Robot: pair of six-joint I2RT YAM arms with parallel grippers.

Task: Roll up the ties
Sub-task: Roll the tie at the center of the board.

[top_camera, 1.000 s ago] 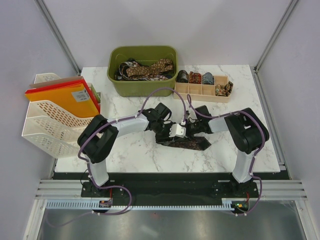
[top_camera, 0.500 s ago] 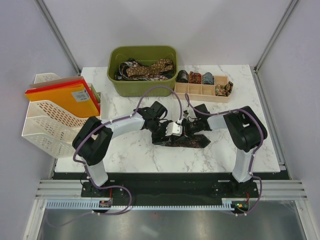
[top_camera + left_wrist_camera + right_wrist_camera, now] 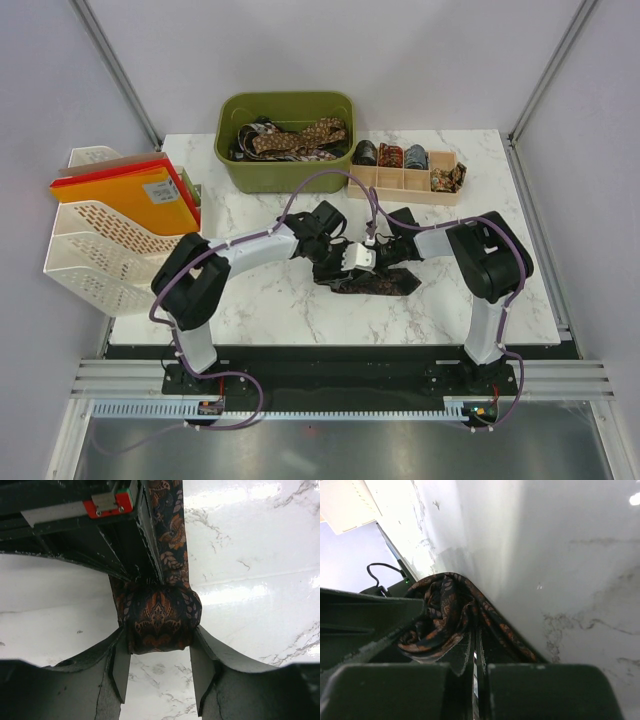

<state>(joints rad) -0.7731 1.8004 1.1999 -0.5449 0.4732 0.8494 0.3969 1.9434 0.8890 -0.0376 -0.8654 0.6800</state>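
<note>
The left arm has edged back rightward since half a second ago. The left fingers [image 3: 117, 667] straddle the rolled end of the dark patterned tie [image 3: 159, 615] mid-surface [image 3: 250, 605], apparently squeezing it. The right fingers [image 3: 461, 656] are pressed together, the roll just beside their tips.

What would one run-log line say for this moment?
stage: rolling | tie: one end rolled, rest flat | left end effector: closed on rolled end | right end effector: shut, tips at it
</note>
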